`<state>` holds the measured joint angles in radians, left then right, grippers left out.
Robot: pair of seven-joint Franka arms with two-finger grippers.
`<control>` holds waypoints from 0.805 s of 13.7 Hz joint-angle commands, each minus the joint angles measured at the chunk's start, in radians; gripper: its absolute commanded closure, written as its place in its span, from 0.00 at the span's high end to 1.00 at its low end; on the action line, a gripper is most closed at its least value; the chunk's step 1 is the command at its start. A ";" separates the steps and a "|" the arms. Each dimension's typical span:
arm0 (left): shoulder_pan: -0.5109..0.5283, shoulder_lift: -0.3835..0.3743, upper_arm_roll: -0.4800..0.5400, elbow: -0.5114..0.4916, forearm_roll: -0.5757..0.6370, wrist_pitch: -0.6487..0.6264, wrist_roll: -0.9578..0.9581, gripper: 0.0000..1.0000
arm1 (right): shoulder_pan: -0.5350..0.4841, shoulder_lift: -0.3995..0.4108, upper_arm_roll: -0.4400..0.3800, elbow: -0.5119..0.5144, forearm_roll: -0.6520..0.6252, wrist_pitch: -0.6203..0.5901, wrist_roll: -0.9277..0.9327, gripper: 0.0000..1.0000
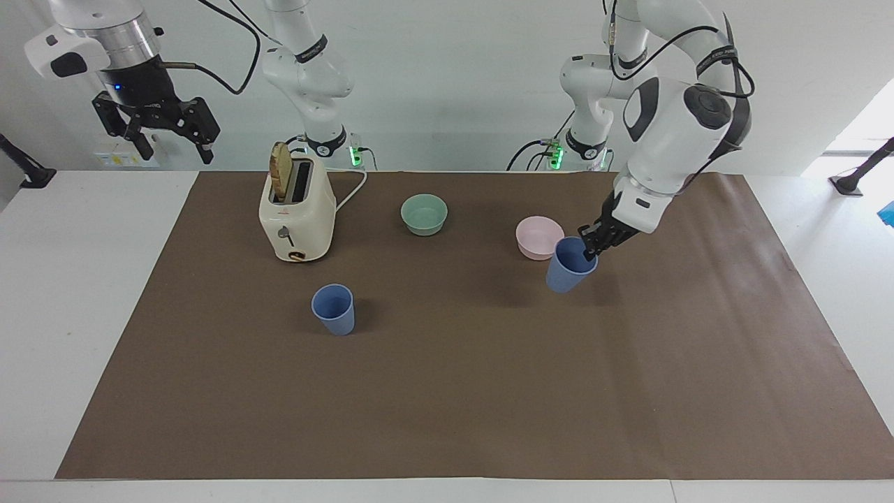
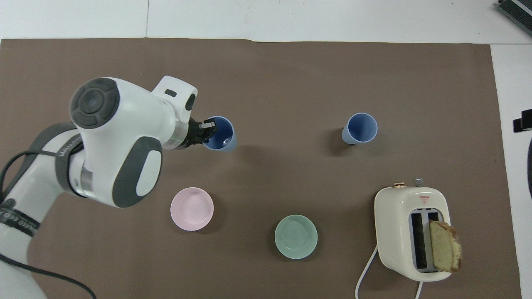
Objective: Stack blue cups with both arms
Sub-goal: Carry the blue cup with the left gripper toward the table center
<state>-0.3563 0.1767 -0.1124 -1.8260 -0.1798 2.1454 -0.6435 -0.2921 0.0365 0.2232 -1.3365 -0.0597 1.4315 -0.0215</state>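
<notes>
My left gripper (image 1: 591,250) (image 2: 208,133) is shut on the rim of one blue cup (image 1: 567,267) (image 2: 222,135), carrying it tilted above the brown mat, just past the pink bowl (image 1: 539,236) (image 2: 192,208). The other blue cup (image 1: 334,308) (image 2: 360,128) stands upright on the mat toward the right arm's end, farther from the robots than the toaster. My right gripper (image 1: 171,136) waits open, raised high above the table edge at its own end; only a dark sliver of it (image 2: 523,124) shows in the overhead view.
A cream toaster (image 1: 297,213) (image 2: 411,232) with a bread slice (image 1: 281,170) (image 2: 444,246) in one slot stands near the right arm's base, its cord trailing. A pale green bowl (image 1: 424,213) (image 2: 296,236) sits between the toaster and the pink bowl. The brown mat (image 1: 447,391) covers most of the table.
</notes>
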 commanded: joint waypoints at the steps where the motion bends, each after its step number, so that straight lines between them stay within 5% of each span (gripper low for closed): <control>1: -0.052 0.069 0.020 0.011 0.008 0.083 -0.030 0.00 | -0.007 -0.021 0.001 -0.029 0.015 0.014 0.012 1.00; 11: -0.070 0.116 0.019 0.014 0.098 0.090 -0.027 0.00 | -0.007 -0.021 0.001 -0.029 0.015 0.012 0.011 1.00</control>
<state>-0.4063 0.2855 -0.1085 -1.8155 -0.1076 2.2386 -0.6619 -0.2921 0.0365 0.2232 -1.3365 -0.0597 1.4315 -0.0215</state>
